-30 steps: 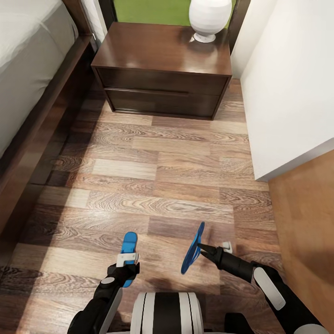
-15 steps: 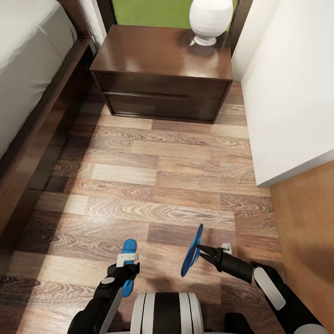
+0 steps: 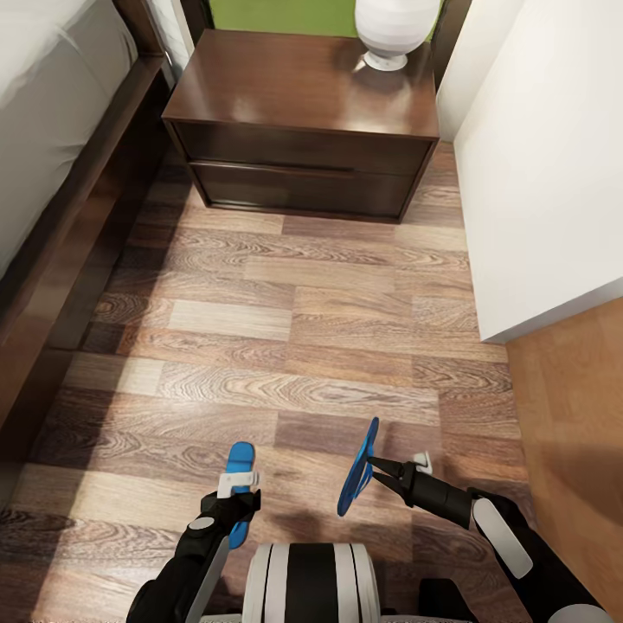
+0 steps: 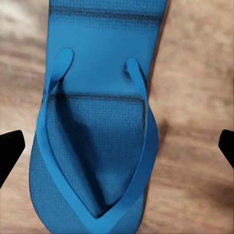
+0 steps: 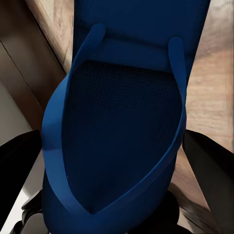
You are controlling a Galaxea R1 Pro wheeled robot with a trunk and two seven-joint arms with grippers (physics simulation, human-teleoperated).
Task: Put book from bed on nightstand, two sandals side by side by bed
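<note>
Your left pincer point(image 3: 235, 504) is open over one blue sandal point(image 3: 240, 472), which lies roughly flat and points forward, on the wood floor point(image 3: 329, 320). In the left wrist view that sandal point(image 4: 95, 146) runs out from between the two dark fingertips point(image 4: 9, 151), straps facing the camera.

Your right pincer point(image 3: 378, 468) grips the other sandal point(image 3: 357, 467) by its edge, so it stands tilted on its side, with its sole turned toward the left arm. In the right wrist view this sandal point(image 5: 122, 131) sits close between the dark fingers point(image 5: 209, 165), in shadow.

The two sandals are near each other but apart, just ahead of the robot's base.

Further out, the bed point(image 3: 52, 173) runs along your left side, its dark frame meeting the floor. The nightstand point(image 3: 303, 130) stands straight ahead against the window wall, with a white lamp point(image 3: 394, 26) on its top. A white wall point(image 3: 554, 164) closes in on the right.

You appear to be in the sandal step, holding only the right sandal, with the left pincer open over the other. The next move likely calls for gripping the left sandal and levelling the right one, then lowering both to the floor close to the bed frame, parallel and near each other, before letting go.
</note>
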